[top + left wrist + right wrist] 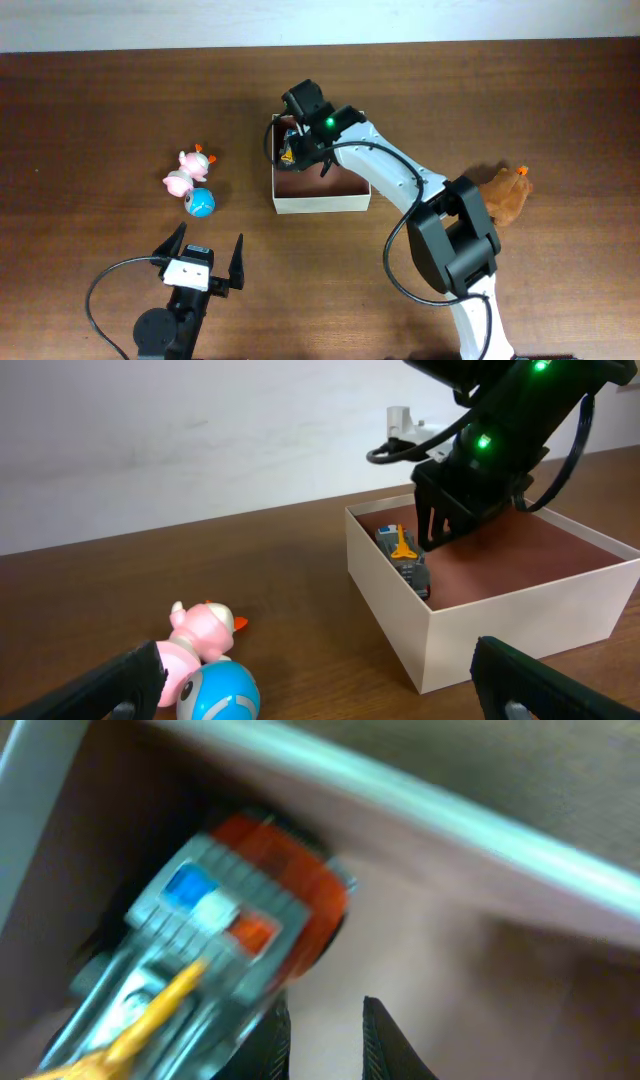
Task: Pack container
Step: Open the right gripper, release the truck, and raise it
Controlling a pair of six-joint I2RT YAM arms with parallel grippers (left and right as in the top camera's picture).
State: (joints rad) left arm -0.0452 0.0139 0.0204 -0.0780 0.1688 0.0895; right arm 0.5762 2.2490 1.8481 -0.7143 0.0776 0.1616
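Observation:
The container (320,204) is a square shallow cardboard box with cream walls (520,620) and a pinkish-brown inside, at the table's middle. In its far left corner lies a grey toy truck (288,150) (405,555) with a yellow part and an orange end (215,935). My right gripper (325,1020) reaches down into that corner beside the truck. Its fingers stand narrowly apart, with only the box floor between them. My left gripper (205,255) stands wide open well above the table's front left, holding nothing.
A pink toy (185,172) (200,640) and a blue ball (201,203) (218,692) lie together left of the box. A brown plush toy (505,195) with an orange tip sits at the right, partly behind my right arm.

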